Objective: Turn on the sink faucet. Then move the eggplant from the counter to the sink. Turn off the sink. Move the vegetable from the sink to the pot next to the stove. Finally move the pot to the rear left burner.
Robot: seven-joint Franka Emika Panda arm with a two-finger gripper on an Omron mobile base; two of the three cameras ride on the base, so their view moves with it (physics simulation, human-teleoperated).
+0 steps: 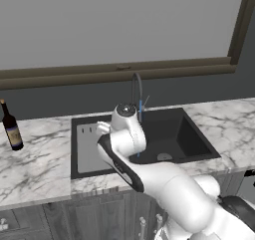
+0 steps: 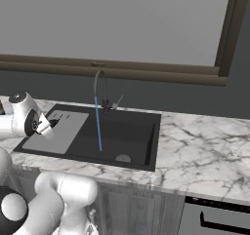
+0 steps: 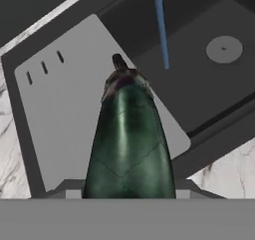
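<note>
My end effector (image 3: 128, 194) is clamped on the eggplant (image 3: 128, 144), which juts away from my hand, dark green and glossy, with its stem end pointing forward. It hangs over the pale grey drainboard (image 3: 64, 114) on the left side of the sink (image 1: 194, 142), apart from the surface below. Past the drainboard, the dark basin drops away, with the round drain (image 3: 224, 49) on its floor. A thin blue stream of water (image 2: 98, 124) falls from the curved dark faucet (image 2: 99, 85) into the basin. The marble worktop (image 2: 205, 146) surrounds the sink. A dark bottle (image 1: 10, 127) stands upright on the worktop, well left of the sink. Behind everything runs the brown window sill (image 2: 146, 73).
</note>
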